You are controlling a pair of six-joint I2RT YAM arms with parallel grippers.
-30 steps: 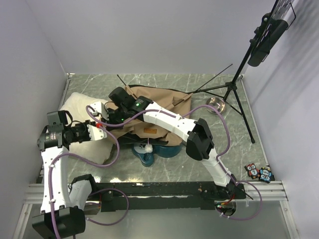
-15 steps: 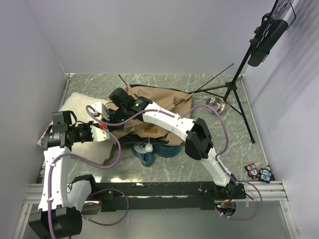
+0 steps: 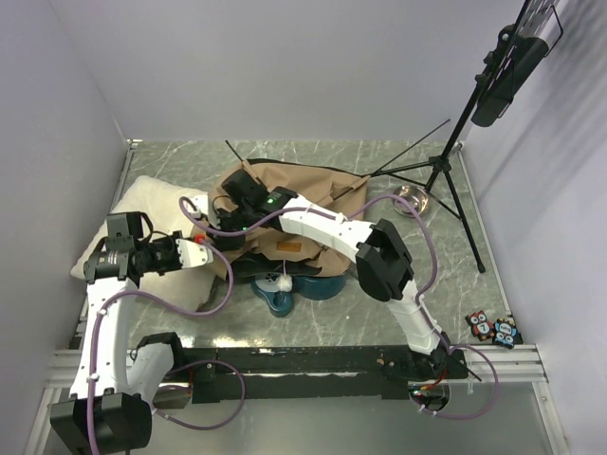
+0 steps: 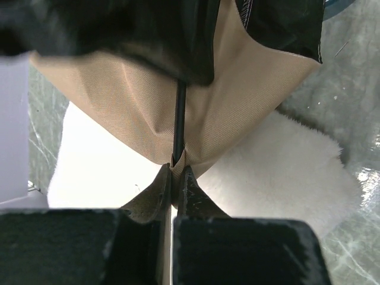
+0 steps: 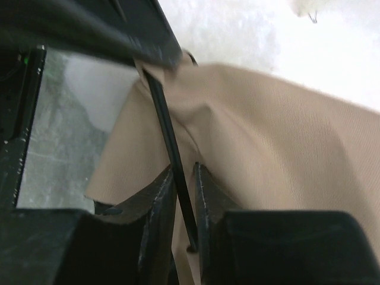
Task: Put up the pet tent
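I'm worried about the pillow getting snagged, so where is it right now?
In the top view, the pillow lies on the table's left side, next to the tan tent and partly under the left arm.

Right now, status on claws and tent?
Left claw shut on pet tent corner. Right claw astride pole, grip unclear. Tent slumped, not up. Pillow under corner.

Robot lab cell: white walls (image 3: pixel 285 66) boxing in marbled table (image 3: pixel 379 156), tripod (image 3: pixel 438 164) far right, aluminium rail (image 3: pixel 59 365) near edge.
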